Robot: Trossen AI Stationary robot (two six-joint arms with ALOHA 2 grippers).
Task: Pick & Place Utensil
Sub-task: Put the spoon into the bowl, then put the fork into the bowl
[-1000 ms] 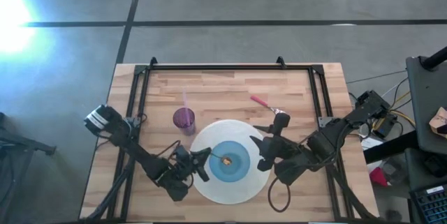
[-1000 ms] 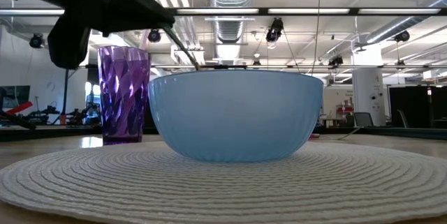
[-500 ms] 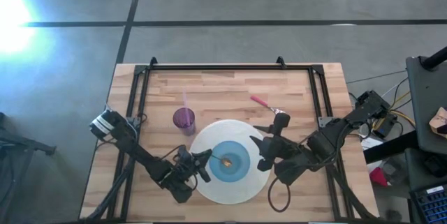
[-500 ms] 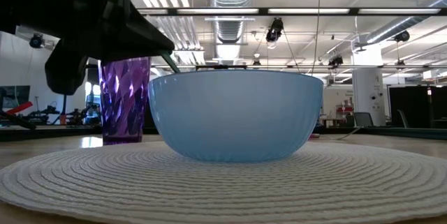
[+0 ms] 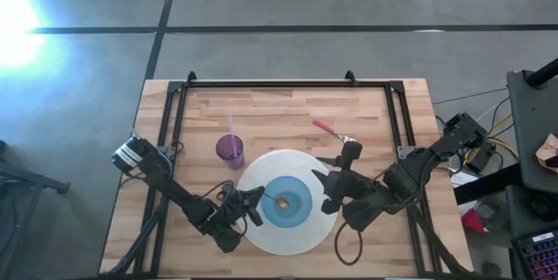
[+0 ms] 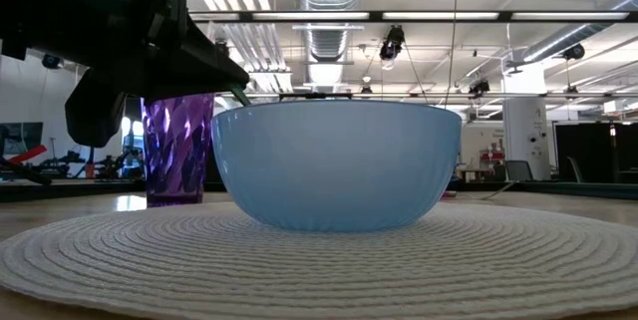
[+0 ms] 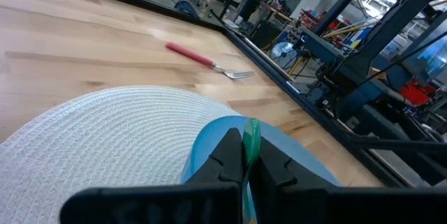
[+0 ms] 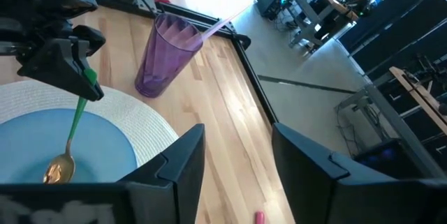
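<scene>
A spoon with a green handle and a golden bowl end [image 8: 59, 170] reaches into the light blue bowl [image 5: 289, 202], which stands on a round white woven placemat [image 5: 261, 236]. My left gripper [image 5: 250, 204] is shut on the spoon's handle at the bowl's left rim; it also shows in the low view [image 6: 150, 31]. My right gripper [image 5: 328, 187] is open and empty over the placemat's right edge, beside the bowl. A red-handled fork [image 5: 331, 129] lies on the wood beyond the placemat. My left gripper pinches the spoon's green handle near its free end [image 7: 251, 135] between its two fingers [image 7: 228, 155]. The fingers come slanting from the table's left and lie roughly along the handle. The spoon slopes down into the blue bowl, its golden end low inside the bowl [image 5: 283, 200].
A purple tumbler [image 5: 229, 149] with a pink straw stands on the wood just left of the placemat's far edge, close to my left arm. A black frame [image 5: 270, 83] runs along the table's far, left and right sides. Bare wood lies beyond the placemat.
My left gripper has gone down a little at the bowl's left rim, still shut on the spoon. In the low view the spoon's handle has sunk from well above the rim to just over it.
</scene>
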